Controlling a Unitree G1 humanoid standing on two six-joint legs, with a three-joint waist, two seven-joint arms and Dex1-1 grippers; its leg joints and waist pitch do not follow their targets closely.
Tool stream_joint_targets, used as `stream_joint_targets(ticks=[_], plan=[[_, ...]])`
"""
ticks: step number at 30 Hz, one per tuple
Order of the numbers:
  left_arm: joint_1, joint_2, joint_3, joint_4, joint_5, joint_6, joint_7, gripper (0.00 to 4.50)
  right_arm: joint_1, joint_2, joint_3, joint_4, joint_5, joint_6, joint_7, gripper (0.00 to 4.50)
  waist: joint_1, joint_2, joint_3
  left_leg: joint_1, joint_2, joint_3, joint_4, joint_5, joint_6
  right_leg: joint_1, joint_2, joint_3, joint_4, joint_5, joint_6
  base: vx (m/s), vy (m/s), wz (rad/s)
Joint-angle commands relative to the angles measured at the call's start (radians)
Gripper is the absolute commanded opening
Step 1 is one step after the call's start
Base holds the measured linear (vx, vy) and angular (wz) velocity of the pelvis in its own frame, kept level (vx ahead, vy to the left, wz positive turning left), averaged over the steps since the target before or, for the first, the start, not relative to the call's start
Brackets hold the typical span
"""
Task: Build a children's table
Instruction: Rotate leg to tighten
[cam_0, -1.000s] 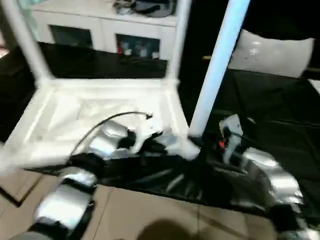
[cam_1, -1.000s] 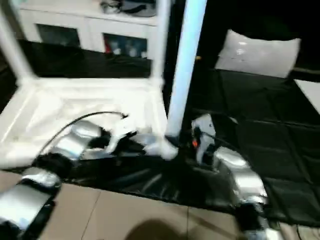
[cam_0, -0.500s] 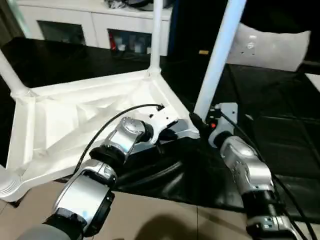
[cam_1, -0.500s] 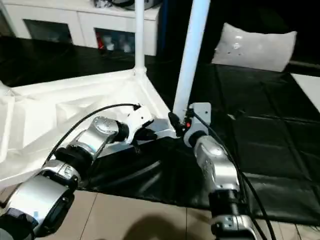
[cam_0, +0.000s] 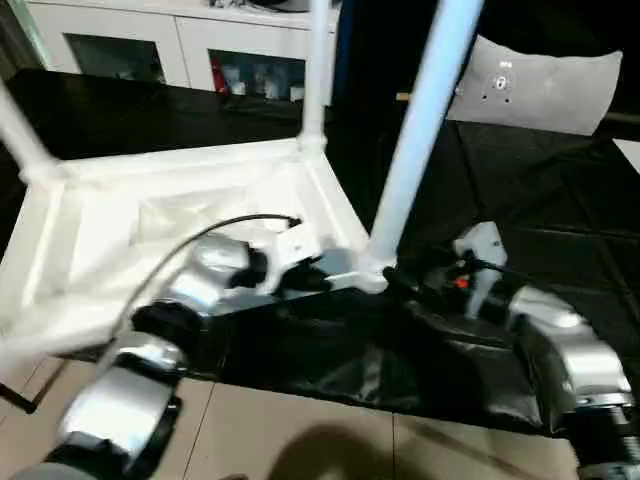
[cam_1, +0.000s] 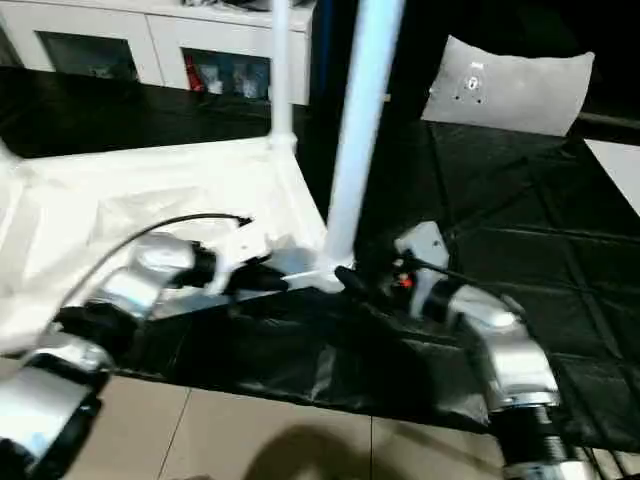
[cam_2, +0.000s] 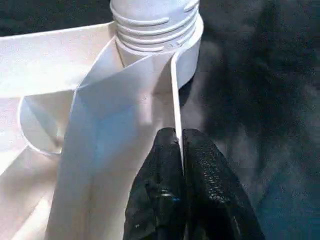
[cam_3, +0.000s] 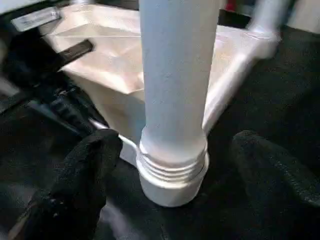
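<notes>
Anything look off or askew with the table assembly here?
One oddity: the near leg shows exposed thread rings above its corner socket, so it seems not fully screwed in. Nothing else stands out.

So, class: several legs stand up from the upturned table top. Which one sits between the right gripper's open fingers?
The near-corner leg, the closest and thickest-looking one. The right gripper straddles its threaded base; the other legs stand at the other corners.

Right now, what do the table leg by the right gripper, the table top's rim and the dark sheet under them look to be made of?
Leg: apparently white moulded plastic, smooth and matte, with moulded thread ridges at its base. Table top: seemingly the same white plastic, with thin ribs and a thin rim wall that the left gripper pinches. Sheet: probably thin black plastic film, glossy and wrinkled.
</notes>
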Motion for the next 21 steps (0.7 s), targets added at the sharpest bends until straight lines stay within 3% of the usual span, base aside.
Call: stream_joint_targets(ticks=[1,3,8,13,21], plan=[[0.022,0.007,-0.059,-0.037,-0.006,-0.03,-0.141,0.0,-0.023,-0.032,0.014,0.021,-0.004,-0.028,0.096,4.01,0.007,-0.003,-0.056,0.005,0.076,-0.025,-0.07,-0.124,0.083,0.052,-0.113,0.064,-0.061,-0.164,-0.236,0.0,0.0,0.0],[0.024,0.021,-0.069,-0.048,-0.009,-0.04,-0.173,0.0,-0.033,-0.05,0.019,0.03,0.016,-0.03,0.16,4.01,0.015,0.0,-0.057,0.012,0.08,-0.021,-0.068,-0.118,0.086,0.046,-0.109,0.063,-0.057,-0.133,-0.248,0.0,0.0,0.0],[0.026,0.046,-0.083,-0.055,-0.013,-0.091,-0.238,0.0,-0.045,-0.09,0.057,0.035,0.048,-0.034,0.298,3.86,0.04,-0.002,-0.059,0.01,0.083,-0.019,-0.066,-0.1,0.098,0.049,-0.113,0.061,-0.047,-0.092,-0.254,0.0,0.0,0.0],[0.035,0.067,-0.098,-0.113,-0.029,-0.113,-0.329,0.0,-0.062,-0.118,0.124,0.049,0.049,-0.048,0.446,3.44,0.052,-0.007,-0.06,0.006,0.081,-0.016,-0.062,-0.082,0.101,0.047,-0.113,0.062,-0.044,-0.095,-0.242,0.0,0.0,0.0],[0.046,0.079,-0.137,-0.149,-0.025,-0.146,-0.392,0.0,-0.098,-0.096,0.149,0.097,0.058,-0.049,0.516,2.78,0.058,-0.009,-0.056,0.01,0.083,-0.014,-0.064,-0.107,0.082,0.039,-0.11,0.062,-0.046,-0.147,-0.235,0.0,0.0,0.0]])
